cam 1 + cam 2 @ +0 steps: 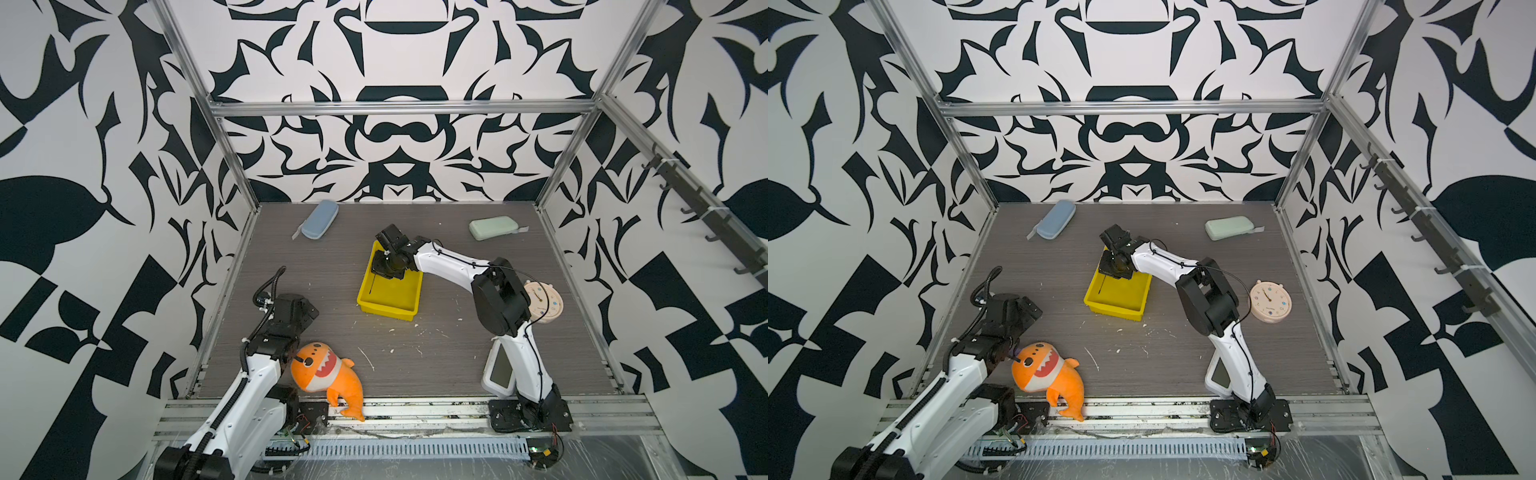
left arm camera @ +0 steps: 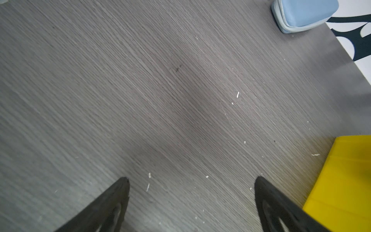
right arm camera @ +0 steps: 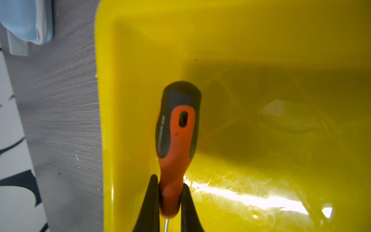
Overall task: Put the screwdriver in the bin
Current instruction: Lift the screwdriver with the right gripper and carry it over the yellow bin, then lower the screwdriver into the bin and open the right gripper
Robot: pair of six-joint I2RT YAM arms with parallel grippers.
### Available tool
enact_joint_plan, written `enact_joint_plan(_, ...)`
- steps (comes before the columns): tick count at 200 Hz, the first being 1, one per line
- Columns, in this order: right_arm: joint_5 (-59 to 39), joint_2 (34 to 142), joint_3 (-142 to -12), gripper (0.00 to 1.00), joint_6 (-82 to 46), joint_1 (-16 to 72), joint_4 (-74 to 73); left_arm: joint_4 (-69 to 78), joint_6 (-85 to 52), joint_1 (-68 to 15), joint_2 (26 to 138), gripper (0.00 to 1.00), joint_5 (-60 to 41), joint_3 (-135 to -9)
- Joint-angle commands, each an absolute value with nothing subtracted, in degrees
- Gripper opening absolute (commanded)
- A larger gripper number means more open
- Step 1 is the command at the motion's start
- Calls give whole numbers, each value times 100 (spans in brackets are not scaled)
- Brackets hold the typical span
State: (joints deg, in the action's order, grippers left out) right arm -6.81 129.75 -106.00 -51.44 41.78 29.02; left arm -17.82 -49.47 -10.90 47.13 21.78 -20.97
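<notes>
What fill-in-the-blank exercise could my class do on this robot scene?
1. The right tool is shut on the slim orange-handled screwdriver, over the shallow rectangular plastic bin, which is coloured ____.
2. The left tool holds nothing, and its jaws stand ____.
3. The soft plush shark toy lying beside the left arm is coloured ____.

Missing words: yellow; open; orange.

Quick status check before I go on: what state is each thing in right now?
bin, upright.
screwdriver, held by its orange handle inside the bin, not yet released.
right gripper, fingers shut on the screwdriver.
left gripper, fingers open, empty.
blue case, closed.
green case, closed.
clock, lying face up.
</notes>
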Motion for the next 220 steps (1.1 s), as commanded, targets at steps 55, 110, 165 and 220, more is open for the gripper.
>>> enact_joint_plan(55, -637, 12841, -10773, 14, -4948, 4211, 3410, -1797, -4922, -1081, 4721, 100, 2075, -2250)
enact_joint_plan(110, -484, 12841, -10810, 16, -4860, 4209, 3621, -1817, -4969, -1081, 4622, 100, 2160, -2206)
enact_joint_plan(165, -418, 12762, -10705, 22, -4782, 4202, 3630, -1861, -5019, -1079, 4520, 100, 2212, -2180)
enact_joint_plan(220, -434, 12729, -10758, 27, -4791, 4195, 3641, -1775, -4979, -1081, 4583, 100, 2159, -2172)
